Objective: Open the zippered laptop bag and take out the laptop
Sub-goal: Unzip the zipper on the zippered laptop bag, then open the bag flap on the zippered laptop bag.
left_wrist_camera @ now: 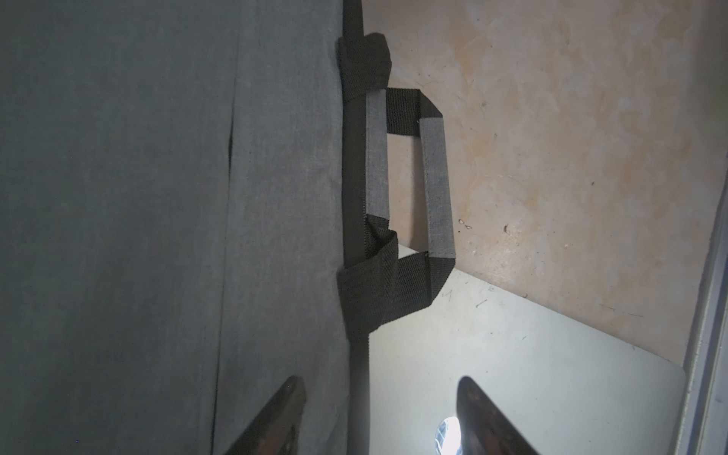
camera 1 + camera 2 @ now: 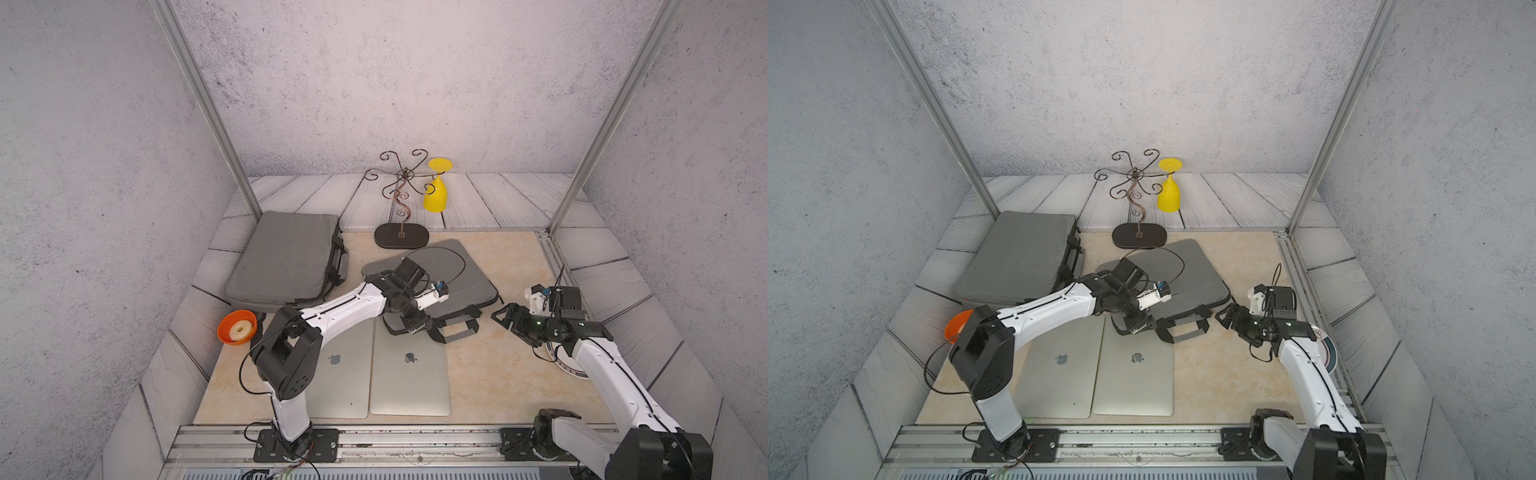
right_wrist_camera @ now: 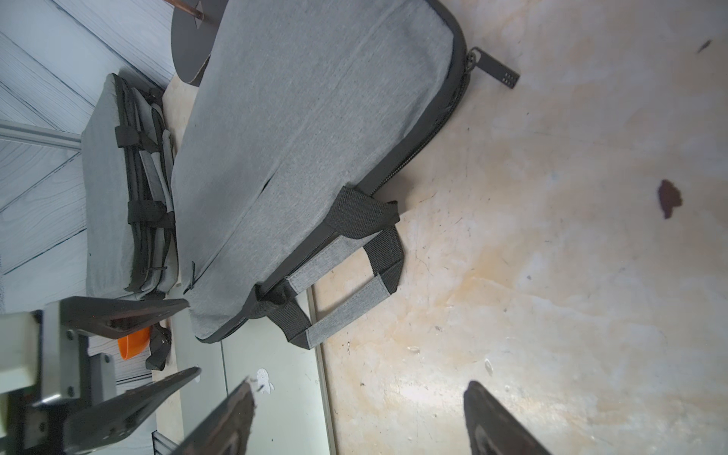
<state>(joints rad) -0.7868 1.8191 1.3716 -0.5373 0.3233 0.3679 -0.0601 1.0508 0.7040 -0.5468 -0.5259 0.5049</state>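
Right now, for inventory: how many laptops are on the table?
2, side by side: one laptop partly under the left arm, the other laptop touching the grey bag's handle. Bags may hide more.

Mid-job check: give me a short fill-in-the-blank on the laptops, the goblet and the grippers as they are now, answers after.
1. ___ closed silver laptops lie side by side on the beige table.
2. The plastic goblet hanging upside down on the curly metal rack is ___.
3. The left gripper hovers over the near edge of the grey fabric laptop bag with its jaws ___.
4. The right gripper holds ___.
Missing words: two; yellow; open; nothing.
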